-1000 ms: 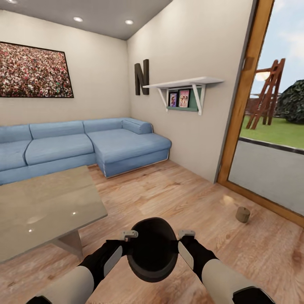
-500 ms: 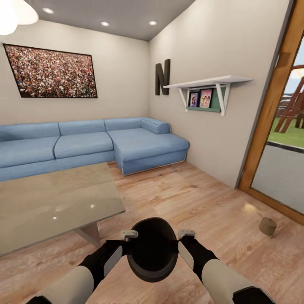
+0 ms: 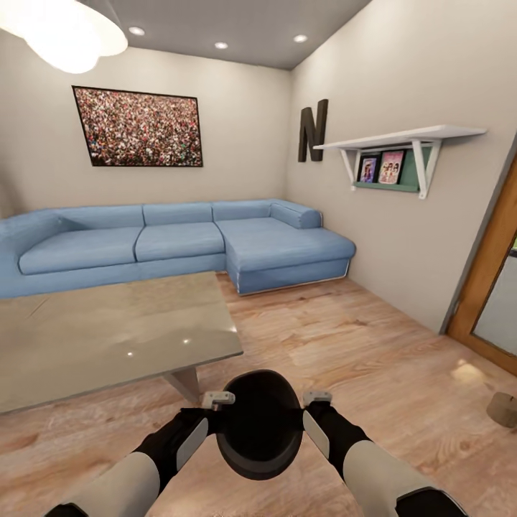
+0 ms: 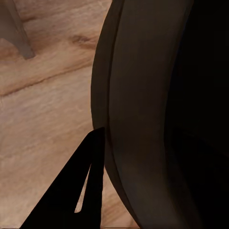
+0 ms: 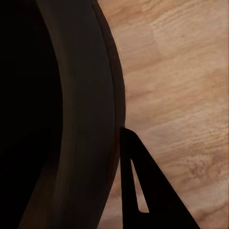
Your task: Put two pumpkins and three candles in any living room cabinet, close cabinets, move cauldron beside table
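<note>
You are carrying the round black wide-mouthed cauldron (image 3: 258, 424) between both arms, held above the light wooden plank floor (image 3: 359, 345). Your left gripper (image 3: 217, 399) presses against one side of its rim and your right gripper (image 3: 317, 397) against the opposite side. In each wrist view one dark finger lies against the outside of the cauldron's wall, (image 4: 81, 191) on the left and (image 5: 143, 191) on the right, with the floor showing beyond; the other finger of each pair is hidden, but each set of jaws appears clamped over the rim.

The large low coffee table with a glossy grey glass top (image 3: 108, 337) stands just ahead and to the left of the cauldron; its near corner and one blocky grey leg (image 3: 185, 380) are close to the cauldron, yet not touching it.

A short beige cylinder candle (image 3: 504, 409) sits on the floor well to the right of the cauldron, near the wooden door frame (image 3: 485, 280).

Beyond the table, a blue corner sofa (image 3: 179, 244) runs along the far wall.
</note>
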Robot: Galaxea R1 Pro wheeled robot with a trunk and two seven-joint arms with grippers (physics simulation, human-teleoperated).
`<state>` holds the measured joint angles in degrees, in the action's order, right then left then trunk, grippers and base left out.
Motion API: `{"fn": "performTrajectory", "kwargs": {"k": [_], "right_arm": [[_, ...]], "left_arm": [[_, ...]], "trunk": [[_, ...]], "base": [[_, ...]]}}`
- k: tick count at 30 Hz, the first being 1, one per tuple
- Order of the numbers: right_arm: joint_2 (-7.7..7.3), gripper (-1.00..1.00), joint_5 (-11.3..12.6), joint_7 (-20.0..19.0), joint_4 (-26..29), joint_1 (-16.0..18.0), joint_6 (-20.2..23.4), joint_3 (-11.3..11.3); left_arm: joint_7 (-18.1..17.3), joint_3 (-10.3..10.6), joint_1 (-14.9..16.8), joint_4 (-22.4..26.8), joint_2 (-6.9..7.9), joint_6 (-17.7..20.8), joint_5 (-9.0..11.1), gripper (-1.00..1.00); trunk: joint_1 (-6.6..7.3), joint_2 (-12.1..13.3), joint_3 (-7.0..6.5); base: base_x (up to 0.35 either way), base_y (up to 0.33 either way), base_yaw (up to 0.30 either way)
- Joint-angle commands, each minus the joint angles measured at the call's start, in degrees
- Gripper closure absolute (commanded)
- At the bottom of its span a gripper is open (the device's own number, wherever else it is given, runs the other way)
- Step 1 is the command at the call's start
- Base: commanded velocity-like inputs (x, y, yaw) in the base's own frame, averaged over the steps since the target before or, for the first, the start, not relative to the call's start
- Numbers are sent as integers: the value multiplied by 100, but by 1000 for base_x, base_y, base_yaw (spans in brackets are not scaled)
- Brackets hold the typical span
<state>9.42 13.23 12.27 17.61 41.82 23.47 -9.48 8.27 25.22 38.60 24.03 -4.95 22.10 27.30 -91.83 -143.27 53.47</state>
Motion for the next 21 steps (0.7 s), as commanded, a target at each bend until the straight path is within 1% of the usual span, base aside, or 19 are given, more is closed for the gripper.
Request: {"fn": "performTrajectory", "kwargs": {"k": [1, 8, 17, 21], "right_arm": [[42, 100, 136, 30, 297, 1, -106, -72], [42, 100, 136, 30, 296, 1, -106, -72], [43, 100, 130, 30, 296, 1, -106, -75], [42, 100, 128, 30, 296, 1, -106, -78]], "left_arm": [[122, -69, 7, -4, 3, 31, -76, 100], [122, -69, 7, -5, 3, 31, -76, 100], [122, -67, 7, -4, 3, 31, -76, 100], [122, -69, 7, -4, 3, 31, -76, 100]], "trunk": [[3, -3, 5], [3, -3, 5], [3, -3, 5], [3, -3, 5]], "base": [[-28, 31, 290], [-11, 11, 290], [-18, 52, 290], [-1, 133, 290]]}}
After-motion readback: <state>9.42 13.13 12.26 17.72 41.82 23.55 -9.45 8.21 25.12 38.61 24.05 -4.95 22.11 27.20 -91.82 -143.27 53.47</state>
